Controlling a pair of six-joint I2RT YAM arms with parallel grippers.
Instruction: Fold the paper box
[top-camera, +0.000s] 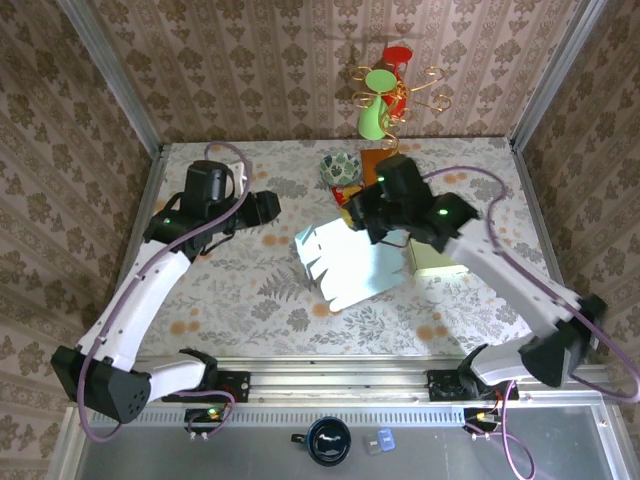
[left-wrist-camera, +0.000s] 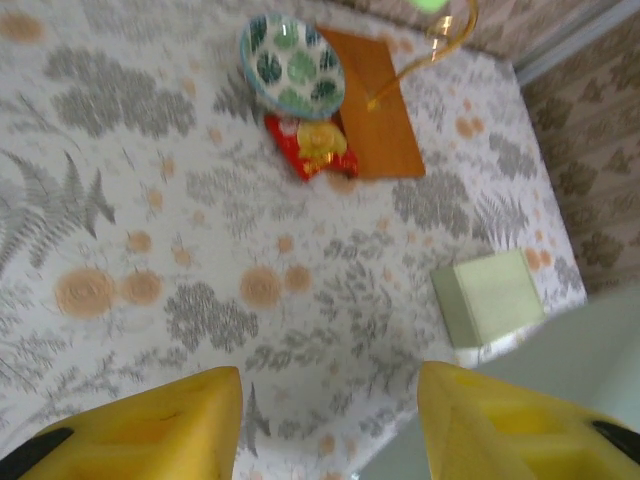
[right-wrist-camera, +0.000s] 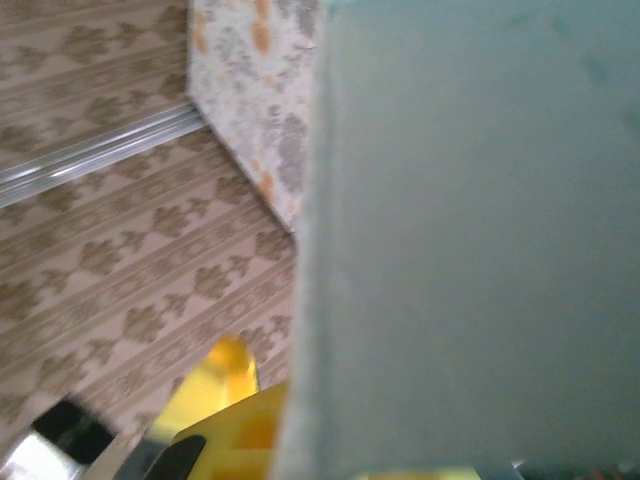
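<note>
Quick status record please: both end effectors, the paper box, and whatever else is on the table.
left end effector: open, empty, over the table, apart from the sheet
right end effector: shut on the paper box at its far edge
paper box: flat sheet, not yet folded
other items: small green box beside it; bowl, red packet, wooden board at the back
</note>
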